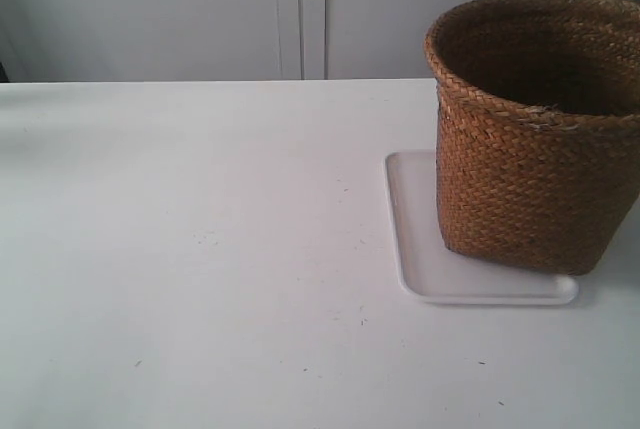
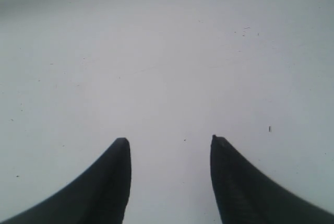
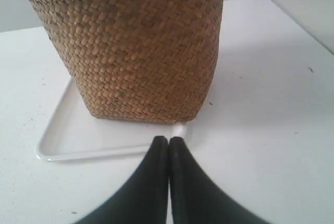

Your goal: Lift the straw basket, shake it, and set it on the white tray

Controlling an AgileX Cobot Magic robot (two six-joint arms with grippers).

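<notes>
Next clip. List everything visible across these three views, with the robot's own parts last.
straw basket: one, golden-brown, standing upright on the white tray, partly cut off by the exterior view's right edge.
white tray: one, white, lying flat on the table under the basket.
table: one, white with small dark specks, bearing the tray.
cabinet doors: at least two panels, pale grey, behind the table.
left gripper: one, black fingers, open, over bare table.
right gripper: one, black fingers, shut on nothing, close to the basket's base and the tray's corner.
</notes>
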